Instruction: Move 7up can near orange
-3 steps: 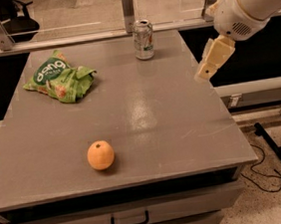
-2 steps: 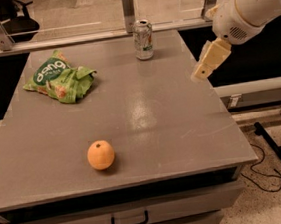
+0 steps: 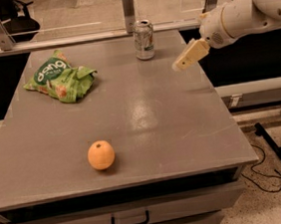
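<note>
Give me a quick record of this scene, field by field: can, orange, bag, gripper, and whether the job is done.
can: upright at the far edge of the table, right of centre
orange: near the front edge, left of centre
bag: far left, crumpled, lying flat
gripper: over the table's right side, right of the can, not touching it
task: not done; can and orange sit far apart

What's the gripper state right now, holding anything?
Gripper: open or closed cannot be told; nothing visibly held; in the air to the right of the 7up can in the camera view, apart from it.
</note>
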{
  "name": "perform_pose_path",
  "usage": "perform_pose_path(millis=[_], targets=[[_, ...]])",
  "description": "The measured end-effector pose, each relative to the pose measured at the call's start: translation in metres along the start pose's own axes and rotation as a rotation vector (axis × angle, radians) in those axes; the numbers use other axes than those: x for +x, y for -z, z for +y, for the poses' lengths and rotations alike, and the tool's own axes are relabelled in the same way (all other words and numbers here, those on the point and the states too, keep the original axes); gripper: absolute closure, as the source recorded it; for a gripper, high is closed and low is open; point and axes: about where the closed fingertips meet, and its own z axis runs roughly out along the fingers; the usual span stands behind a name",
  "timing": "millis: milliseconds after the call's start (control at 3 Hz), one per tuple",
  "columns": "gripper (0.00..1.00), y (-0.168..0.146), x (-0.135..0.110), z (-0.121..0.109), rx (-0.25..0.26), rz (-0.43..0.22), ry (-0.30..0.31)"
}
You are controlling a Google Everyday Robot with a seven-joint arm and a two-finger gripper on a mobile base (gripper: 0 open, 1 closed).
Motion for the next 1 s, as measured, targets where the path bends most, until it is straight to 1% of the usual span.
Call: perform_pose_path(millis=[333, 667, 1000], targets=[[0.00, -0.050, -0.017, -0.015, -0.039, -0.118, -0.065], [0.00, -0.094, -0.043, -0.024, -0.072, -0.217, -0.109], [0.00, -0.127, -0.062, -0.034, -0.070, -0.280, -0.145]])
